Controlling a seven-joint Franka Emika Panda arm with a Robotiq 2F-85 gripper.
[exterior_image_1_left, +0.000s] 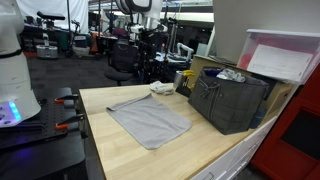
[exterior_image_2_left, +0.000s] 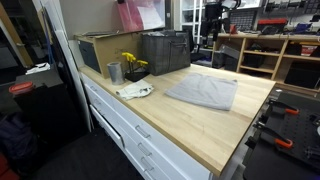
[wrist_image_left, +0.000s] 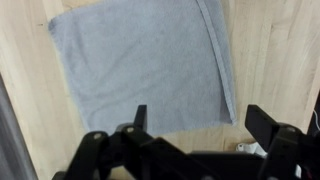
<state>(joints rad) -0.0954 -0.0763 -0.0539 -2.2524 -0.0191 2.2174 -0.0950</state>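
Observation:
A grey cloth (wrist_image_left: 145, 65) lies flat on the light wooden tabletop (wrist_image_left: 270, 60), with a folded seam along its right side. My gripper (wrist_image_left: 200, 125) hangs above the cloth's near edge. It is open, its two black fingers (wrist_image_left: 262, 122) spread wide with nothing between them. In both exterior views the cloth (exterior_image_1_left: 150, 120) (exterior_image_2_left: 203, 92) sits in the middle of the table. The gripper itself shows in both of those views.
A dark grey fabric bag (exterior_image_1_left: 228, 100) (exterior_image_2_left: 165, 52) stands at the back of the table beside a cardboard box (exterior_image_2_left: 95, 50). A metal cup (exterior_image_2_left: 115, 72) and a crumpled white cloth (exterior_image_2_left: 135, 91) (exterior_image_1_left: 162, 89) lie near them. A small white object (wrist_image_left: 250, 148) lies beside the grey cloth's corner.

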